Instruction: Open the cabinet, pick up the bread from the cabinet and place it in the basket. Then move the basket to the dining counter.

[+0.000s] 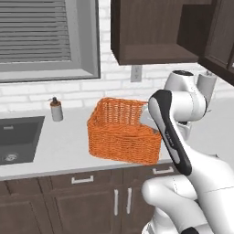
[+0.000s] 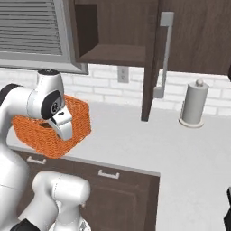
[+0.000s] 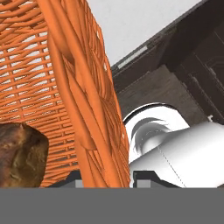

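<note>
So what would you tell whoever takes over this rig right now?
Pincer: closed across the basket's wall, one finger inside, one outside, as the hand view shows.
Basket: on the worktop by the sink, one side looks slightly raised.
Bread: lying inside the basket.
Cabinet: door swung open, shelf bare.
Done: cabinet opened, bread in basket, basket gripped.
Left: carry the basket to the dining counter and set it down.

The basket [image 1: 121,132] stands on the worktop [image 1: 59,146] right of the sink [image 1: 18,139], with the bread [image 3: 19,153] inside it.
</note>
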Controlling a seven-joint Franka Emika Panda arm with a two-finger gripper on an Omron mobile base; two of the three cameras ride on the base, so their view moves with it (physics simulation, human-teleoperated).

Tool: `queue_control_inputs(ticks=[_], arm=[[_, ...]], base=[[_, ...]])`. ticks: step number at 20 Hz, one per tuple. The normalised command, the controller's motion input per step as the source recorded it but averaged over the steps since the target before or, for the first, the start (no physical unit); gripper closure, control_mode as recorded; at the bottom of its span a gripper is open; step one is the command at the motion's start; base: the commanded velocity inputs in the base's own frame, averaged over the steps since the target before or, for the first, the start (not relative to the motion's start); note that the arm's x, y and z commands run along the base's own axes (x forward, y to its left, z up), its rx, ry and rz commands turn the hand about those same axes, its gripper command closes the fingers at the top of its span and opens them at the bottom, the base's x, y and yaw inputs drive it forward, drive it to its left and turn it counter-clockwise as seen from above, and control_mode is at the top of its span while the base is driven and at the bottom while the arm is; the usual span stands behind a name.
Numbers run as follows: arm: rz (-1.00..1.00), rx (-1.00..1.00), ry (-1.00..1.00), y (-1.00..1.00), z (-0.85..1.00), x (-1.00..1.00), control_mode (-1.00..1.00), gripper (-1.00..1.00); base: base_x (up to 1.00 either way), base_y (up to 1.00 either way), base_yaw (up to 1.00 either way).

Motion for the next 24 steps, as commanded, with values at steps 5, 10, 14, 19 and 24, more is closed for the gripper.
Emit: queue_control_inputs(ticks=[5, 10, 14, 19, 24], arm=[[0.0, 0.0, 0.0, 0.0, 0.0, 0.0, 1.0, 1.0], [0.0, 0.0, 0.0, 0.0, 0.0, 0.0, 1.0, 1.0], [0.0, 0.0, 0.0, 0.0, 0.0, 0.0, 1.0, 1.0], [0.0, 0.0, 0.0, 0.0, 0.0, 0.0, 1.0, 1.0], [0.0, 0.0, 0.0, 0.0, 0.0, 0.0, 1.0, 1.0]], base=[[-0.39, 0.86, 0.36], [-0.25, 0.86, 0.63], [-0.16, 0.59, 0.76], [-0.02, 0.39, 0.83], [0.0, 0.32, 0.89]])
